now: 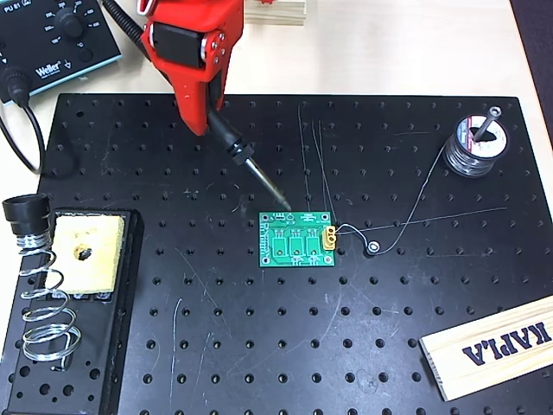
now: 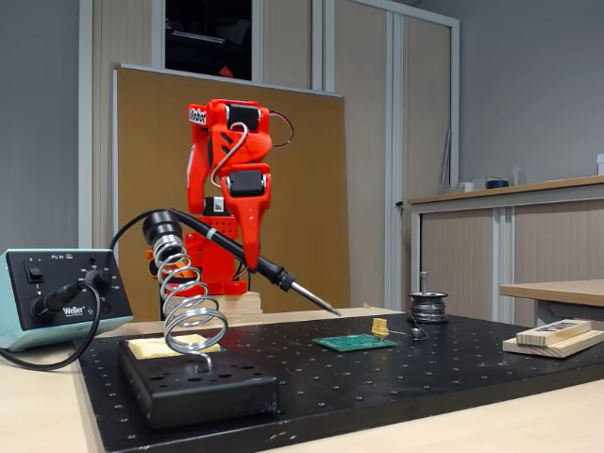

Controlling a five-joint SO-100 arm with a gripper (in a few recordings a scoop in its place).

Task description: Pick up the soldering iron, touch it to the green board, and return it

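Breadboard point(image 1: 285, 346): black perforated plate under the fingers, carrying the coil stand and green board.
Gripper point(image 1: 205, 117): red, fingers closed on the soldering iron's handle.
Coil stand point(image 2: 184, 302): silver spring on a black base with a yellow sponge point(image 1: 84, 252), well to the fingers' left in the overhead view.
Soldering iron point(image 1: 246, 162): slants down and away from the fingers; tip just above the green board's far edge, contact not discernible.
Green board point(image 1: 298, 242): flat, below and right of the fingers in the overhead view.
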